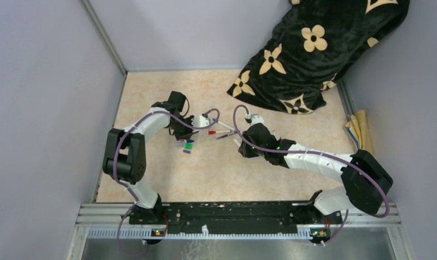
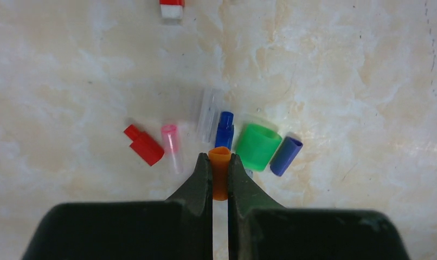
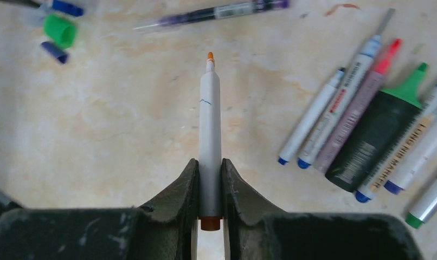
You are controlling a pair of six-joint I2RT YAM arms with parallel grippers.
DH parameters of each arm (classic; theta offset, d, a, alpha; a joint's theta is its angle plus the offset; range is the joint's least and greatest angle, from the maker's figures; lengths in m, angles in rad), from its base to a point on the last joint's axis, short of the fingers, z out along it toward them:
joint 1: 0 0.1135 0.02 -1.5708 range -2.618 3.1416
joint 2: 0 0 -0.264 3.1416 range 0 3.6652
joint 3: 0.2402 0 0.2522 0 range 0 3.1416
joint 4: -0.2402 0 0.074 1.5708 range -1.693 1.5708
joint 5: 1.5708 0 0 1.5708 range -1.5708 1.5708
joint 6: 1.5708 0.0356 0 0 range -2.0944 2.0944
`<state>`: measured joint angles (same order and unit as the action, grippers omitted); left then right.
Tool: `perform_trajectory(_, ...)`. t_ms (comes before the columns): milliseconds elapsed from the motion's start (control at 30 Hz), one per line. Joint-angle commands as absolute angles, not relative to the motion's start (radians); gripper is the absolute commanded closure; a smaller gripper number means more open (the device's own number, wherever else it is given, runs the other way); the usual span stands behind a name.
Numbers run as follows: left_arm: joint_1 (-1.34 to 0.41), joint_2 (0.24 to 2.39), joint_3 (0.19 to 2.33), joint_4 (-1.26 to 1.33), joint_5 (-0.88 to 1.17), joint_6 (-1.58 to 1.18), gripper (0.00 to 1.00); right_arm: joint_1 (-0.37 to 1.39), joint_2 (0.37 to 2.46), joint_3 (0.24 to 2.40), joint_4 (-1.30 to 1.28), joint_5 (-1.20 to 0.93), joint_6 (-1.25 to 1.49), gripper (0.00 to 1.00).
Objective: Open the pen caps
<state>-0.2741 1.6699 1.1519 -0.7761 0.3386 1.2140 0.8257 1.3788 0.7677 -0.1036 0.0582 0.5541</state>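
My left gripper point(image 2: 220, 158) is shut on an orange pen cap point(image 2: 219, 172), held just above a cluster of loose caps on the table: red point(image 2: 143, 144), pink-tipped clear point(image 2: 172, 146), clear point(image 2: 209, 115), blue point(image 2: 224, 130), green point(image 2: 256, 147) and dark blue point(image 2: 286, 155). My right gripper point(image 3: 210, 163) is shut on a grey orange-tipped pen point(image 3: 210, 135), uncapped, its tip pointing away. Several uncapped pens point(image 3: 362, 114), one a thick black and green marker point(image 3: 384, 132), lie to its right. In the top view the left gripper point(image 1: 185, 130) and the right gripper point(image 1: 239, 140) are apart.
A purple pen point(image 3: 216, 13) lies at the far side. A red and white pen end point(image 2: 171, 8) lies beyond the caps. A black flowered cloth point(image 1: 314, 49) fills the back right corner. Rolled tan paper point(image 1: 360, 130) lies by the right wall.
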Motion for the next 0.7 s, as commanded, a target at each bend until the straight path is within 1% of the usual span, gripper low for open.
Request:
perform_trajectory(0, -0.271, 1.715, 1.188, -0.71, 0.402, 1.082, 0.99, 0.87, 1.394, 0.756, -0.064, 0.446, 0.678, 1.0)
perform_trajectory(133, -0.271, 1.736, 1.166, -0.681, 0.386, 1.08, 0.96, 0.873, 1.483, 0.806, -0.112, 0.553, 0.73, 1.0)
perform_trajectory(200, -0.272, 1.735, 1.149, -0.677, 0.375, 1.085, 0.92, 0.873, 1.525, 0.828, -0.121, 0.581, 0.743, 1.0)
perform_trajectory(433, -0.272, 1.71, 1.12, -0.692, 0.373, 1.102, 0.5, 0.887, 1.657, 0.915, -0.146, 0.601, 0.764, 1.0)
perform_trajectory(500, -0.271, 1.701, 1.125, -0.71, 0.381, 1.105, 0.41, 0.894, 1.683, 0.935, -0.17, 0.605, 0.775, 1.0)
perform_trajectory(533, -0.271, 1.695, 1.128, -0.716, 0.385, 1.107, 0.36, 0.898, 1.692, 0.94, -0.178, 0.606, 0.779, 0.98)
perform_trajectory(567, -0.271, 1.688, 1.131, -0.723, 0.39, 1.109, 0.25, 0.902, 1.701, 0.945, -0.185, 0.609, 0.786, 0.96)
perform_trajectory(600, -0.272, 1.683, 1.133, -0.729, 0.394, 1.109, 0.22, 0.904, 1.704, 0.948, -0.192, 0.61, 0.788, 0.94)
perform_trajectory(633, -0.272, 1.678, 1.137, -0.736, 0.397, 1.11, 0.05, 0.905, 1.709, 0.95, -0.2, 0.612, 0.792, 0.92)
perform_trajectory(667, -0.271, 1.673, 1.144, -0.747, 0.403, 1.11, 0.02, 0.908, 1.714, 0.952, -0.208, 0.613, 0.797, 0.89)
